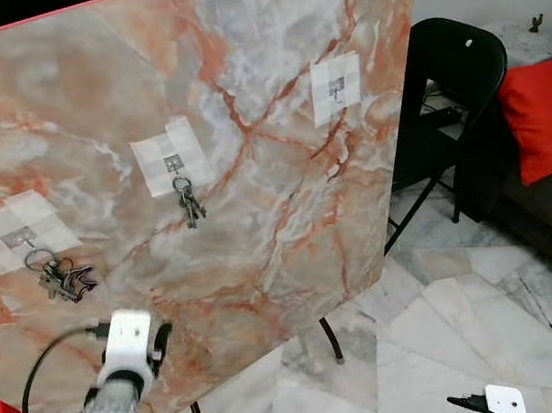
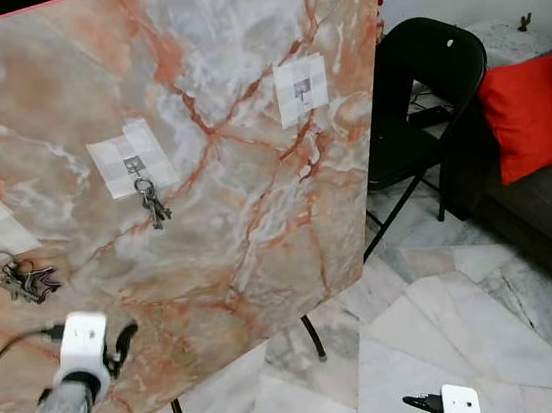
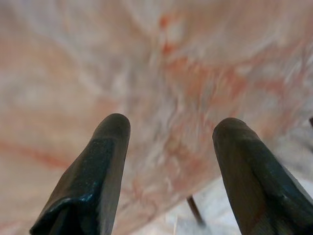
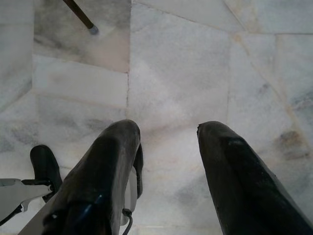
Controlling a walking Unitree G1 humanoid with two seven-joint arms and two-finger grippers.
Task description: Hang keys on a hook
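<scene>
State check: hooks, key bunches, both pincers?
Left hook: holds a key bunch.
Middle hook: holds keys.
Right hook: empty.
Left pincer: open, empty, facing the marble board.
Right pincer: open, empty, pointing at the floor.

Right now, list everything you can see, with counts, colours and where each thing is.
marble board: one, orange and white, leaning ahead.
hooks: three on white patches; left hook, middle hook, right hook bare.
left keys: one bunch, hanging on left hook.
middle keys: one bunch, hanging on middle hook.
folding chair: one, black, right of board.
red cushion: one, far right on sofa.
floor: pale marble tiles.
left gripper: raised before the board, fingers open.
right gripper: hangs over floor, fingers open.
</scene>
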